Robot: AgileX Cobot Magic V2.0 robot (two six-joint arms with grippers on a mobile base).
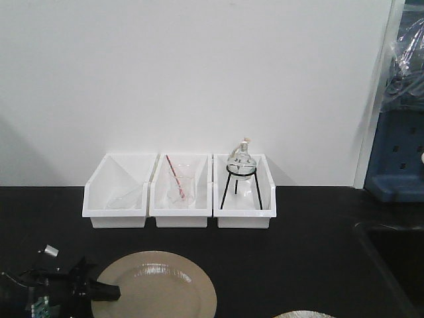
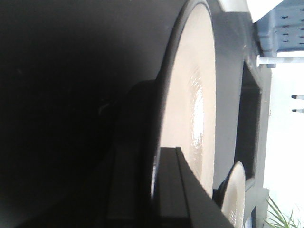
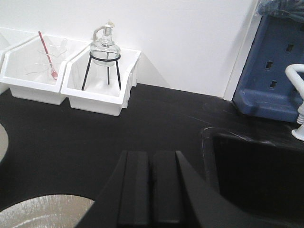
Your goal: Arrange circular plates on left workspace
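1. At the lower left of the black countertop [image 1: 318, 225], the left gripper [image 1: 111, 291] is clamped on the left rim of the left plate [image 1: 159, 288]. The wrist view shows one dark finger [image 2: 135, 156] under the rim and the other lying on the beige top.
2. The left plate sits beige side up on the left part of the countertop, in front of the bins and well apart from them. I cannot tell whether it rests fully on the surface or is held just above it.
3. Against the white wall, three white bins stand side by side.
   - The left bin [image 1: 116, 215] holds clear glassware that is hard to make out.
   - The middle bin [image 1: 180, 217] holds a clear vessel with a red rod [image 1: 175, 175] leaning in it.
   - The right bin [image 1: 244, 218] holds a round glass flask [image 1: 240, 162] seated on a black tripod stand [image 1: 225, 193].
4. The right plate [image 3: 42, 211] lies near the front edge, to the right of the left plate and apart from it. Only its far rim shows in the front view.
5. The right gripper [image 3: 152, 190] hangs over the countertop beside the right plate. Its two pads are pressed together with nothing between them.
6. The recessed sink [image 3: 256, 180] is sunk into the counter at the right. A blue rack [image 3: 275, 71] stands behind it, with a white tap [image 3: 297, 95] at the edge.
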